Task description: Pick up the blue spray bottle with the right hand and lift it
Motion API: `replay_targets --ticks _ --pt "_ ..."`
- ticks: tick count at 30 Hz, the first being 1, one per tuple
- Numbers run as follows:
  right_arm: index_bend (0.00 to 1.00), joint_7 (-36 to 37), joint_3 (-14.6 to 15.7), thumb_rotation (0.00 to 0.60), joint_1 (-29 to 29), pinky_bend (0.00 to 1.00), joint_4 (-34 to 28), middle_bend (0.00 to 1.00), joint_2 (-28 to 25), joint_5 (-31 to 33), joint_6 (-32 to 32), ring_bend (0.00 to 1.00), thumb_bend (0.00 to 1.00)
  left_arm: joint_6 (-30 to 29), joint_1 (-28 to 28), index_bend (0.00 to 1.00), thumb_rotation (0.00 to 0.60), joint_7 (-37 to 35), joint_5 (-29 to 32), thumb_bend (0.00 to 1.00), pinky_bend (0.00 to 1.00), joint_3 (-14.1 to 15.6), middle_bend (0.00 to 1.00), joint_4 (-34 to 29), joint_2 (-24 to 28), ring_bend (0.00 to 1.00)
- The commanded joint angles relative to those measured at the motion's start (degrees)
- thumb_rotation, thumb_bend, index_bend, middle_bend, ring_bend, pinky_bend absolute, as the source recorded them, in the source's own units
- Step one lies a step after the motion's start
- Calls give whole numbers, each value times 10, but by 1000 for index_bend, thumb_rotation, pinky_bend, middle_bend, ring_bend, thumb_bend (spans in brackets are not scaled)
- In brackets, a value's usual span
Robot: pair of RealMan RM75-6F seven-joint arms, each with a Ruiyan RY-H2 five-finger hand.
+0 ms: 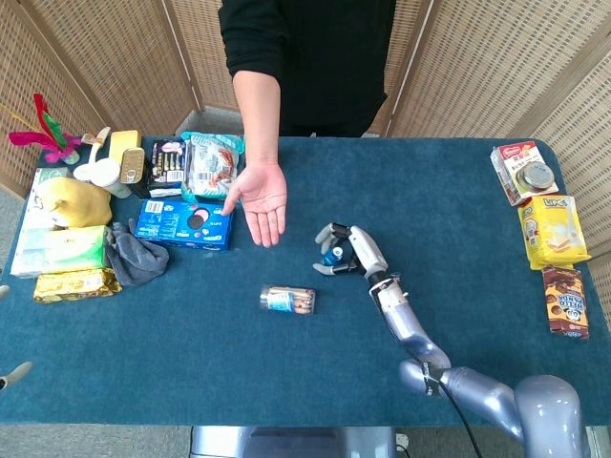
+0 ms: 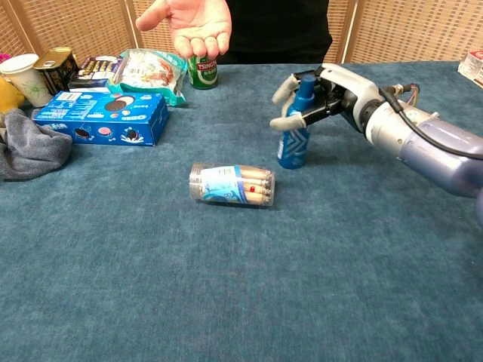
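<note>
my right hand (image 2: 321,94) sits around the upper part of the blue spray bottle (image 2: 293,136), near the middle of the blue table (image 2: 339,271). in the chest view the fingers (image 2: 285,89) curve past the far side of the bottle's neck and cap, while the thumb (image 2: 290,120) reaches across the near side at the shoulder, so the bottle stands between them. the fingers are partly curled, not flat and not fully closed; i cannot tell whether they actually press on the bottle or only cage it. the bottle is upright with its base on the cloth.

in the head view the same right hand (image 1: 351,250) covers most of the blue spray bottle (image 1: 331,256), leaving only a small blue patch visible between the fingers. the forearm runs back toward the lower right corner.

just in front of the bottle, and apart from it, a clear tube of sticks (image 2: 231,184) lies on its side. further left lies a blue cookie box (image 2: 102,117), with a grey cloth (image 2: 30,151) beside it. a green can (image 2: 202,74) stands near the far edge, under a person's open palm (image 2: 189,23) held above the table.

my left hand is barely seen: only pale fingertips (image 1: 11,375) show at the left edge of the head view, and their pose cannot be judged.
</note>
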State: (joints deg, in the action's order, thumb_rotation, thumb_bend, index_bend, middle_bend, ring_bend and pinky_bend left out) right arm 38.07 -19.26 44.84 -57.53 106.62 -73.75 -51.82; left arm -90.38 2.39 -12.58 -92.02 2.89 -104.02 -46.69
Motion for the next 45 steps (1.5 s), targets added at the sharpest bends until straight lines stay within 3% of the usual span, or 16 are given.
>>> replay_targets --ticks 1,9,22,28,34,39,45 --pt "644 -12 9 600 -6 501 9 773 5 -9 -14 619 201 -1 0 0 600 -1 -1 143 86 1 0 1 0 0" --pt "660 -39 18 600 -28 690 -21 797 -15 -19 -55 662 226 -1 1 0 600 3 -8 143 86 3 0 0 -1 0" --pt "660 -104 1 600 -74 719 -182 797 -143 -26 -124 663 245 -4 1 0 600 6 -16 143 86 6 0 -1 -2 0" --pt "660 -189 -44 600 -67 719 -286 797 -207 -9 -142 663 248 -8 3 0 600 4 -24 142 86 9 0 -1 -1 0" --pt "660 -294 -116 600 -21 718 -363 797 -237 58 -131 663 249 -9 3 0 600 -10 -25 143 86 10 0 3 3 0" --pt "660 -366 -168 600 27 715 -383 797 -226 127 -141 663 250 -15 6 0 600 -31 -23 142 86 10 0 11 7 0" --pt "661 -407 -193 600 63 715 -378 797 -202 198 -152 663 252 -17 7 0 600 -47 -24 142 86 11 0 17 10 0"
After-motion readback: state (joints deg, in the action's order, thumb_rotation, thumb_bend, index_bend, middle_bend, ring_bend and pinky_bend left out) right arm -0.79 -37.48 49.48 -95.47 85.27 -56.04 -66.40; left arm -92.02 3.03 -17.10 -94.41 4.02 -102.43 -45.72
